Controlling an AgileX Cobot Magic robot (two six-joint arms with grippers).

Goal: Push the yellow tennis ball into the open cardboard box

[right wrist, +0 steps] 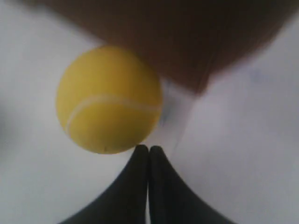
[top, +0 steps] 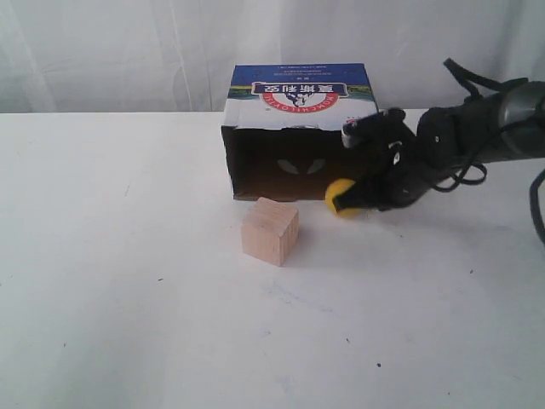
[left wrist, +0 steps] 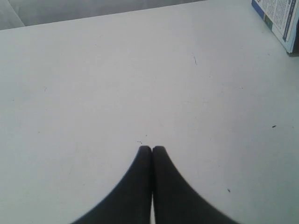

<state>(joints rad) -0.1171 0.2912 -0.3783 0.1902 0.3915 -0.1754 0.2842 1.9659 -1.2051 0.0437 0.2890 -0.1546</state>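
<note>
Right gripper (right wrist: 148,148) was clenched, empty; tips seemed to touch yellow tennis ball (right wrist: 109,99) at open cardboard box (top: 298,94) mouth. Left gripper (left wrist: 152,148) clenched too.

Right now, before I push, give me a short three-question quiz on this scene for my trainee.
1. True or false: the right tool is open around the yellow tennis ball.
2. Apart from the ball, what stands on the table in front of the open cardboard box? A) a wooden cube B) a mug C) a second ball
3. Short answer: is the left tool open or shut?

Key: 1 false, it is shut, with its tip by the ball. 2 A. 3 shut.
</note>
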